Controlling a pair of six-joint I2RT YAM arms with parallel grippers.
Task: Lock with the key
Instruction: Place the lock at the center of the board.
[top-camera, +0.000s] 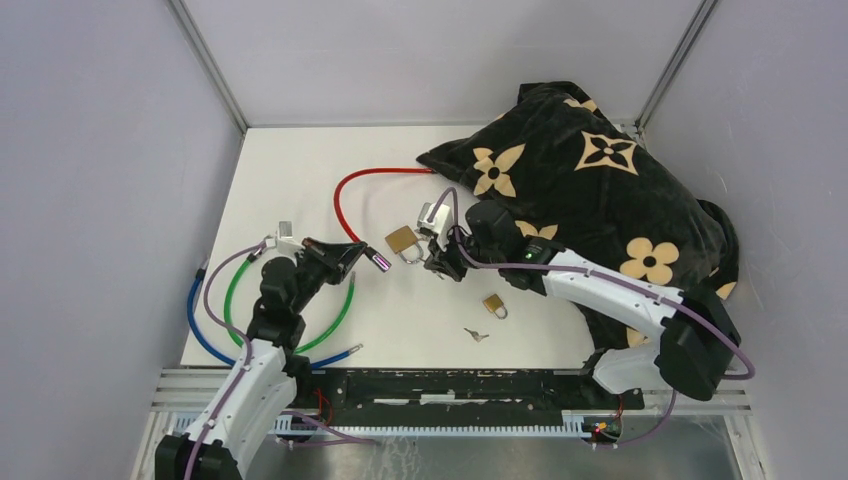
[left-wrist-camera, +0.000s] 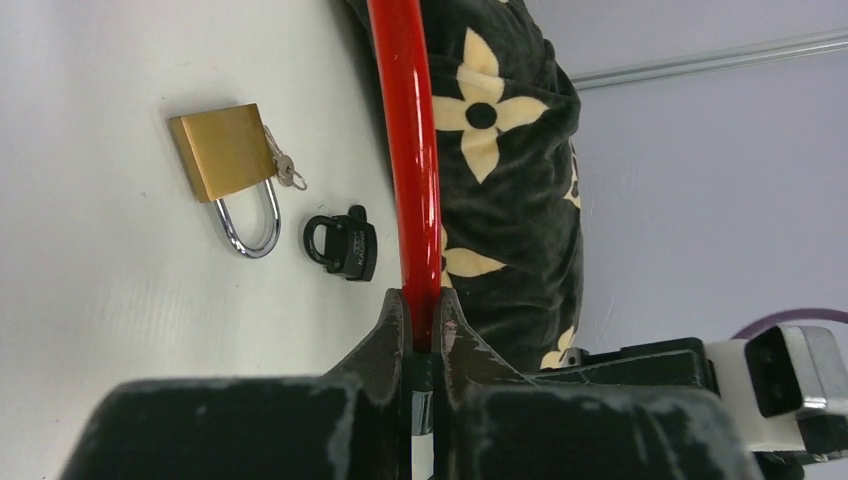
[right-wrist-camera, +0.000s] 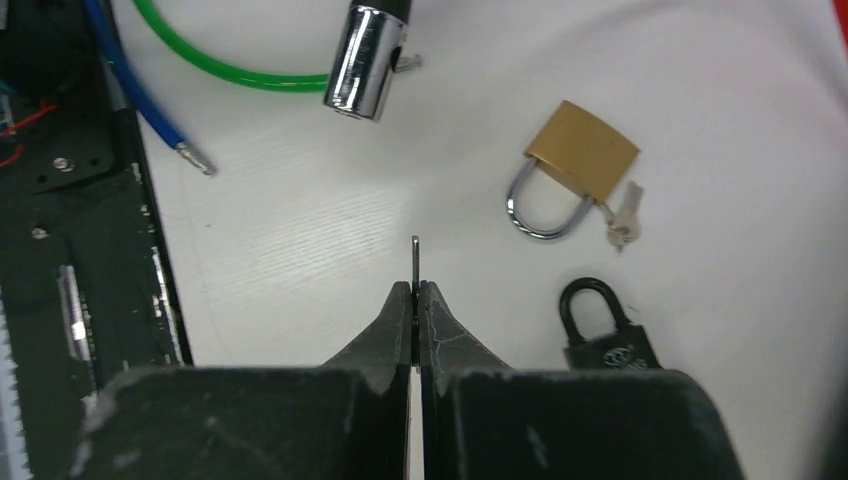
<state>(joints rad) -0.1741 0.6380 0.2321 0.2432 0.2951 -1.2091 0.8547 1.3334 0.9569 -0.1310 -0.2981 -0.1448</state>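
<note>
On the table (top-camera: 300, 170): 3 padlocks (top-camera: 402, 240), 3 cables (top-camera: 345, 195)

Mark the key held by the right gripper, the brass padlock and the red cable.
held key (right-wrist-camera: 415, 260), right wrist view, on its exposed tip
brass padlock (right-wrist-camera: 583, 150), right wrist view, on its brass body
red cable (left-wrist-camera: 405, 140), left wrist view, midway along its red sleeve

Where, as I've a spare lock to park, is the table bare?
Bare: the far-left corner of the table, between wall and red cable; the near strip between green cable and loose key. Crowded: the middle, around large padlock, left hand and right hand; the pillow fills the right.
</note>
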